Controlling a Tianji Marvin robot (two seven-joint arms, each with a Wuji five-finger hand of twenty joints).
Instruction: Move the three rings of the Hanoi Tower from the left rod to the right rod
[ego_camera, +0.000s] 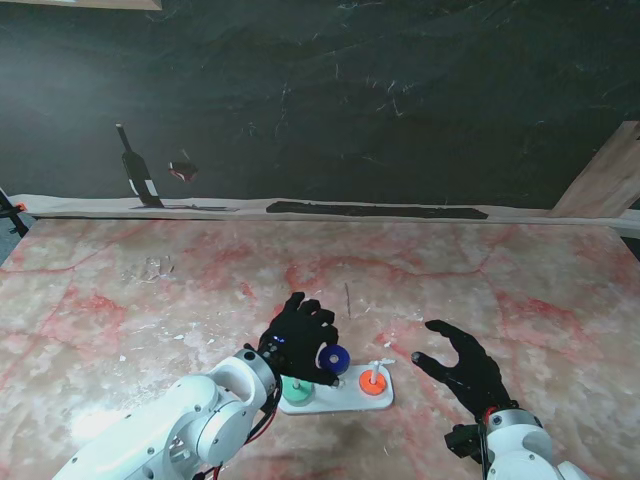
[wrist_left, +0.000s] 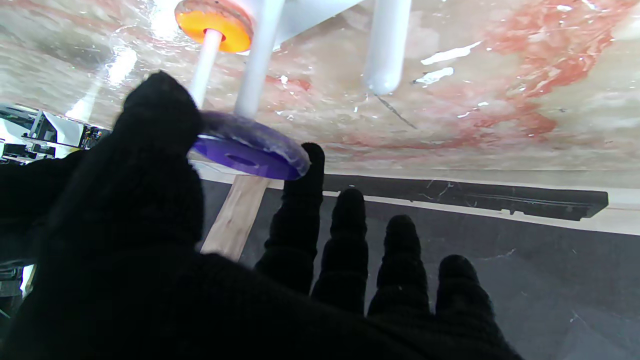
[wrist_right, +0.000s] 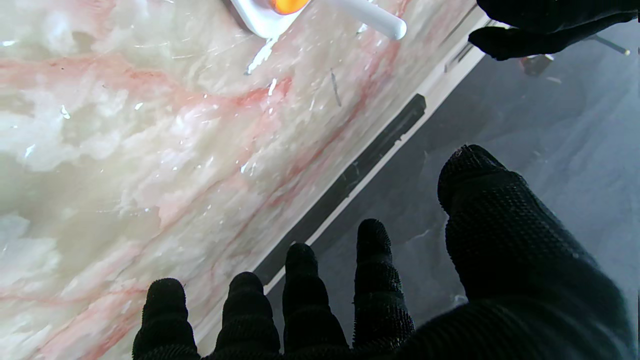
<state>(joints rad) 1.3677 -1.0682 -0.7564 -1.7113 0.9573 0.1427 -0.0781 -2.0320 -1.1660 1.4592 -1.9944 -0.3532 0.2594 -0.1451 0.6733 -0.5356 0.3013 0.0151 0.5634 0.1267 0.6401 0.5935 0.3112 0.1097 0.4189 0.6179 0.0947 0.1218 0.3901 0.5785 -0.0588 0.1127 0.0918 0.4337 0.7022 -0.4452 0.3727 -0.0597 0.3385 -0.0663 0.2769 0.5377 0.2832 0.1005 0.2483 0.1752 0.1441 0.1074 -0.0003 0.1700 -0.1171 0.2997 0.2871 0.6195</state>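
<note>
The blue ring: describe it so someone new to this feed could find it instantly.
On the pink marble table, find the small white three-rod base near me. The flat blue plastic ring is above its middle, pinched in the black-gloved left hand. Unlike the green ring and orange ring, it isn't resting on the base.

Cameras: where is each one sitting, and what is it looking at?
Stand view: high on the stand, looking down at the tower base; both arms show.
Left wrist: along the left hand, pinching the blue ring.
Right wrist: along the open right hand over the table.
All show the orange ring.
</note>
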